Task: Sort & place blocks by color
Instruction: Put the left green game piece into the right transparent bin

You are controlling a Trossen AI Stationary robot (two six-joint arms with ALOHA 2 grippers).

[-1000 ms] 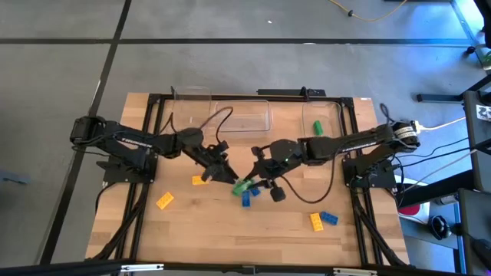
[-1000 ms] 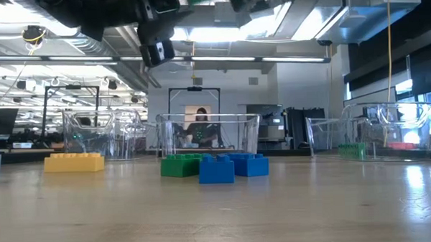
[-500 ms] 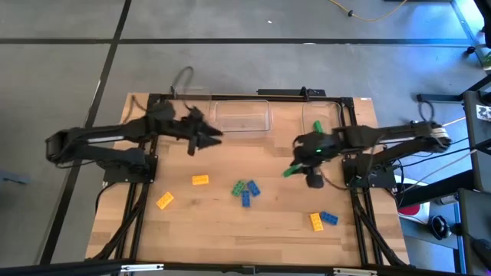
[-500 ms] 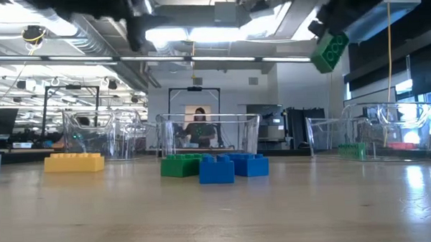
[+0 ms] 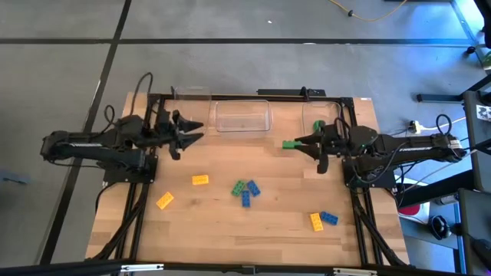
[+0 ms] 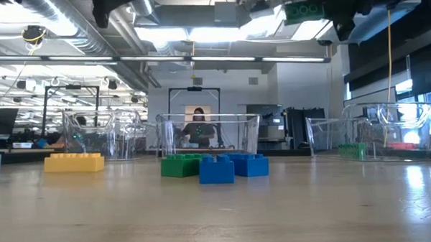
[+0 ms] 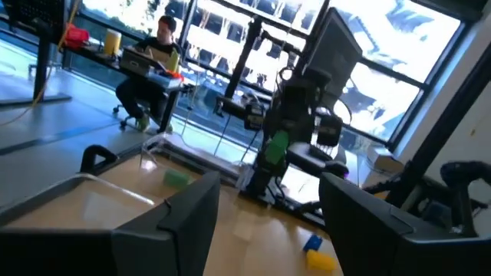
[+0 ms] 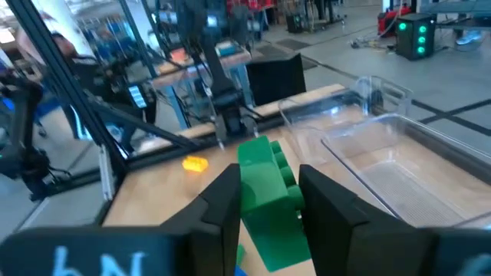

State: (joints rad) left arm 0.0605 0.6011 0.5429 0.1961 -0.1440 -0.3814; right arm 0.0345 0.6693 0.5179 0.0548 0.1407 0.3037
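My right gripper (image 5: 299,142) is shut on a green block (image 5: 288,143), high over the table just in front of the right clear bin (image 5: 318,115); the low view shows that block (image 6: 304,10) far above the tabletop. A second green block (image 5: 317,125) lies in that bin. My left gripper (image 5: 192,130) hovers open near the left clear bin (image 5: 190,98), touching nothing. On the table lie yellow blocks (image 5: 199,180) (image 5: 164,201), a green one (image 5: 239,187) beside two blue ones (image 5: 252,187) (image 5: 245,199), and a yellow-blue pair (image 5: 322,221). My right gripper pinches the green block (image 8: 268,192) between its two fingers (image 8: 222,207), one on each of its long sides. The fingers lie level and point toward the table's left. The block is lifted clear, and its free end (image 8: 257,153) sticks out past the fingertips.
A middle clear bin (image 5: 242,116) stands at the far edge between the other two. Black frame rails (image 5: 142,199) run along the table's left and right sides. The low view shows a seated person (image 6: 200,127) in the room beyond the table.
My right gripper has carried the green block up from the middle cluster, toward the table's right and far edge, up to the right bin, turning its fingers level. My left gripper has drawn back from the middle of the table toward the left and far edge.
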